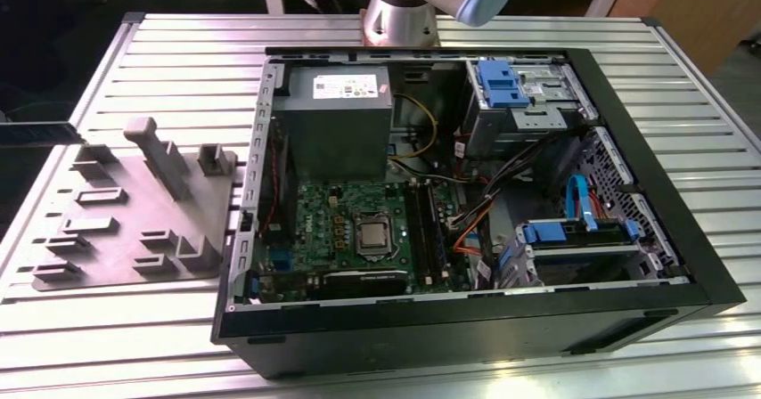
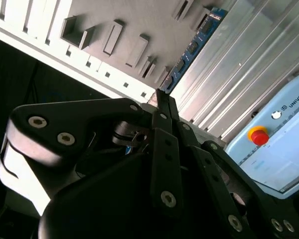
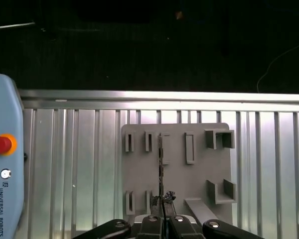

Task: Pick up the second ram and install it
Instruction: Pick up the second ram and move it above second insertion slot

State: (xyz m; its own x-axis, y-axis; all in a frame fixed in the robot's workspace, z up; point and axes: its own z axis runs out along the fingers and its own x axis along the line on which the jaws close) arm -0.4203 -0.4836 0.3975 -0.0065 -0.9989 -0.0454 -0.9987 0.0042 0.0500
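Observation:
My gripper (image 3: 162, 211) is shut on the second ram (image 3: 161, 164), a thin dark green-blue board seen edge-on, sticking out from the fingertips over the grey fixture plate (image 3: 199, 174). In the second wrist view the ram (image 2: 197, 42) shows its blue face with black chips, reaching out from the gripper (image 2: 162, 102) along the border between fixture and slatted table. At the exterior view's left edge a thin dark-blue strip, the ram (image 1: 42, 133), hangs by the fixture plate (image 1: 119, 239). The open computer case (image 1: 666, 239) holds the motherboard (image 1: 333, 230) and its black memory slots (image 1: 430, 234).
The fixture carries several slots and raised blocks, among them a tall post (image 1: 149, 145). A teach pendant (image 3: 5, 164) with a red button lies on the slatted table beside the fixture. Inside the case sit the power supply (image 1: 339, 114), the processor (image 1: 372, 233), blue drive brackets and loose cables.

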